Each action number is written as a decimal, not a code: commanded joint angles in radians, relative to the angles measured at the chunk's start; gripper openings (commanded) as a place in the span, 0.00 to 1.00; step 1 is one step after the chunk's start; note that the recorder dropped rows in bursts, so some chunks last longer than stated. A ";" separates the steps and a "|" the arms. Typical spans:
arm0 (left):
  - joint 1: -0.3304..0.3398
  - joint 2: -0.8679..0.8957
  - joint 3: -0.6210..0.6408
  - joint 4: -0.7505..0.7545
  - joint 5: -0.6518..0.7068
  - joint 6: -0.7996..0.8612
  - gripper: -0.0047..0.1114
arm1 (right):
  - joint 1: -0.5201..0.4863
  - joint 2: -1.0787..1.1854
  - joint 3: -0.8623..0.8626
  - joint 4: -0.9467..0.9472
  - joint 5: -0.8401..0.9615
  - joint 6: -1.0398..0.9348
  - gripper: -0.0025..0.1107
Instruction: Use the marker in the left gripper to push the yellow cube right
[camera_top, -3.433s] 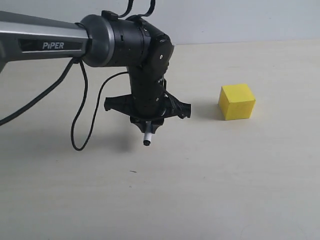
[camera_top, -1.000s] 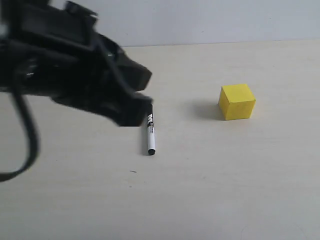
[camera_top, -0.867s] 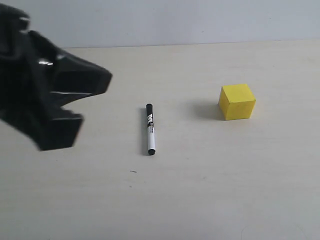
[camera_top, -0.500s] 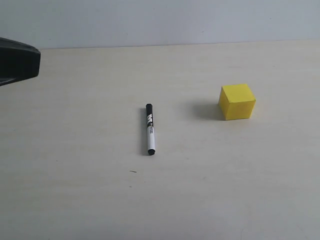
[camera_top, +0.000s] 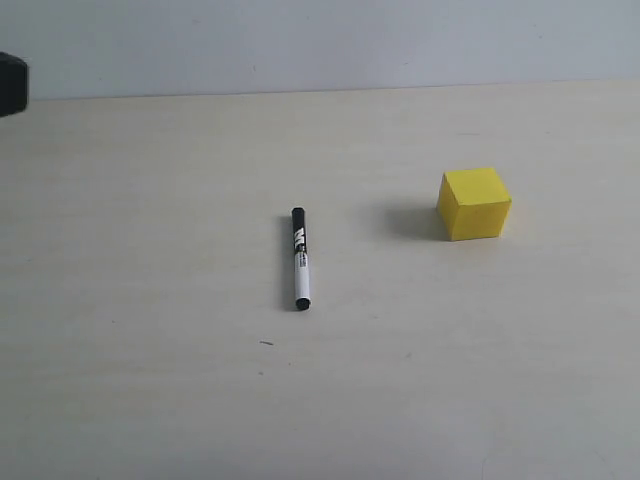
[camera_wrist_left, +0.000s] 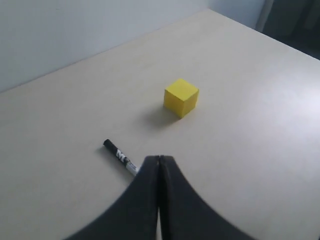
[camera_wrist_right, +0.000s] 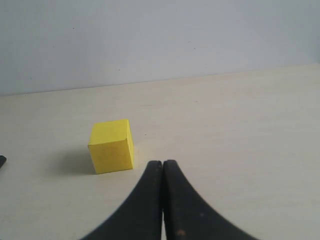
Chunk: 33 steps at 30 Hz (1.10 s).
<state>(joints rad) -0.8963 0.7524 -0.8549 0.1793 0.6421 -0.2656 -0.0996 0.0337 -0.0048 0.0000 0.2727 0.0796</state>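
black print on marker (camera_top: 299, 258) barrel, too small to read

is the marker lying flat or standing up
Lying flat: the marker rests lengthwise on the table, outside the left gripper, whose fingers are shut.

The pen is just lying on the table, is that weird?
Yes. The pen lies flat on the table, apart from the yellow cube, and nothing holds it. The left gripper is shut with nothing in it. That is odd: the gripper needs the pen to push the cube.
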 joint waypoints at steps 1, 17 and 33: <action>0.122 -0.077 0.002 -0.010 0.015 0.003 0.05 | 0.001 0.002 0.005 0.000 -0.009 0.000 0.02; 0.591 -0.636 0.002 0.072 0.265 0.004 0.05 | 0.001 0.002 0.005 0.000 -0.009 0.000 0.02; 0.610 -0.752 0.002 0.096 0.133 0.024 0.05 | 0.001 0.002 0.005 0.000 -0.009 0.000 0.02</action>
<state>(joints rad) -0.2901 0.0012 -0.8550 0.2812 0.8559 -0.2429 -0.0996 0.0337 -0.0048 0.0000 0.2727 0.0814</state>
